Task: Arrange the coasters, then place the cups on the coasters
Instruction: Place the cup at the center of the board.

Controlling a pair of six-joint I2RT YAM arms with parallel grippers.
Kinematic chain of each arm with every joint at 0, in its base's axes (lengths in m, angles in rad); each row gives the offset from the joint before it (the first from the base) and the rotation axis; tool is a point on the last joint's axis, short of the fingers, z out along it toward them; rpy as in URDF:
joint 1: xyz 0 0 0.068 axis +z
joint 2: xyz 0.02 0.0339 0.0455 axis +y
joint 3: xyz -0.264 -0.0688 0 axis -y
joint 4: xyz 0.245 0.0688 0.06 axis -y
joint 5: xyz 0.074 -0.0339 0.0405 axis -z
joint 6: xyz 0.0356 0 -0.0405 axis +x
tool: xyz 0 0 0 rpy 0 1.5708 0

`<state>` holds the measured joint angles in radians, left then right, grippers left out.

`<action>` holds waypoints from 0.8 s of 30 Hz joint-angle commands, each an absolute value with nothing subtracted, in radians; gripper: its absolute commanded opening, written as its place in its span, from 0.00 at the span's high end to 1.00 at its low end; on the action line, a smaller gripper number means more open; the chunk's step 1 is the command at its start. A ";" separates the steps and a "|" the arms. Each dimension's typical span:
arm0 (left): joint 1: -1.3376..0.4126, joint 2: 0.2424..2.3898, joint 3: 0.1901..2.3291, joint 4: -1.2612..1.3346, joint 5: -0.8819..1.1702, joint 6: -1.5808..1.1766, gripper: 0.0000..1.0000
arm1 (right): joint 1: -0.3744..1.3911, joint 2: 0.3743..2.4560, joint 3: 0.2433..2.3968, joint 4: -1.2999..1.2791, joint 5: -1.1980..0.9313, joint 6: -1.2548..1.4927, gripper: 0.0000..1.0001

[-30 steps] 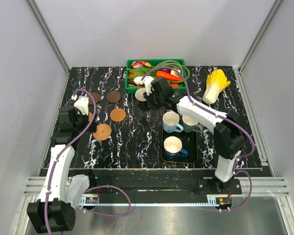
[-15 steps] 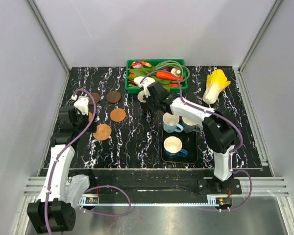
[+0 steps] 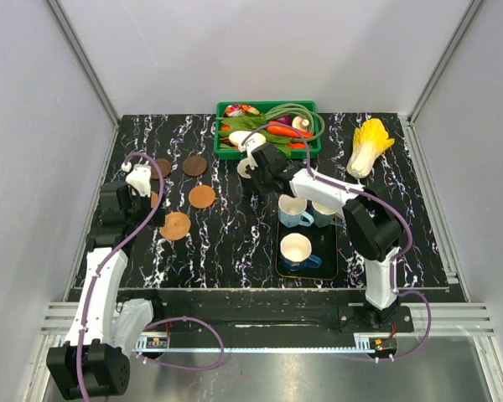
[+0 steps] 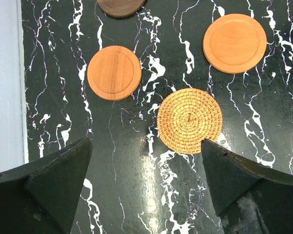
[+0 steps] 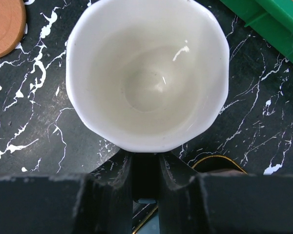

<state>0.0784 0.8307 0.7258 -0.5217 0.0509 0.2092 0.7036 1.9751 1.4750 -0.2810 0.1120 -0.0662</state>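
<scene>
A cup (image 5: 147, 73) with a cream-white inside fills the right wrist view, and my right gripper (image 5: 146, 165) is shut on its handle. From above, this cup (image 3: 246, 170) is just in front of the green basket, with the right gripper (image 3: 257, 163) beside it. Three more cups (image 3: 295, 209) stand on the black tray (image 3: 329, 260). Several coasters (image 3: 202, 196) lie on the left. In the left wrist view they are a woven one (image 4: 189, 120), two wooden ones (image 4: 114, 72) and a dark one (image 4: 119, 5). My left gripper (image 4: 146, 195) hangs open above them, holding nothing.
A green basket (image 3: 221, 152) of vegetables sits at the back centre, its corner (image 5: 273, 19) close to the held cup. A yellow cabbage (image 3: 369, 144) lies at the back right. The tray's gold rim (image 5: 219, 161) shows under the right gripper. Walls enclose the table on three sides.
The right arm has moved down with the cup, which stays just in front of the basket. The left arm has not moved.
</scene>
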 commanded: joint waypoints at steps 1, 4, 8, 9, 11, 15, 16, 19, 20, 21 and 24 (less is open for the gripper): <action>0.087 0.808 0.715 -0.474 0.069 0.206 0.01 | 0.710 1.980 1.503 -0.207 0.103 -0.034 0.78; 0.089 0.804 0.713 -0.474 0.072 0.206 0.01 | 0.712 1.986 1.512 -0.222 0.094 -0.031 0.65; 0.091 0.802 0.715 -0.472 0.075 0.206 0.01 | 0.712 1.982 1.531 -0.278 0.054 -0.018 0.34; 0.091 0.802 0.715 -0.472 0.075 0.206 0.01 | 0.713 1.979 1.532 -0.288 0.046 -0.017 0.27; 0.091 0.802 0.715 -0.472 0.075 0.206 0.01 | 0.713 1.967 1.532 -0.308 0.040 -0.018 0.24; 0.092 0.802 0.715 -0.472 0.077 0.206 0.01 | 0.713 1.944 1.539 -0.345 0.031 -0.020 0.22; 0.092 0.802 0.715 -0.474 0.078 0.206 0.01 | 0.716 1.939 1.537 -0.356 0.022 -0.020 0.21; 0.095 0.802 0.715 -0.471 0.078 0.206 0.01 | 0.722 1.925 1.528 -0.377 0.003 -0.026 0.21; 0.092 0.802 0.715 -0.471 0.080 0.206 0.01 | 0.727 1.924 1.528 -0.385 0.003 -0.031 0.21; 0.094 0.802 0.713 -0.471 0.080 0.206 0.01 | 0.735 1.921 1.526 -0.394 0.003 -0.037 0.21; 0.094 0.801 0.713 -0.472 0.081 0.206 0.01 | 0.744 1.921 1.526 -0.422 0.003 -0.048 0.21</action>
<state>0.0875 0.8192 0.7155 -0.5213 0.0566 0.2092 0.7170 1.9816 1.4944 -0.3801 0.0299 -0.0319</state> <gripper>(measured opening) 0.988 0.786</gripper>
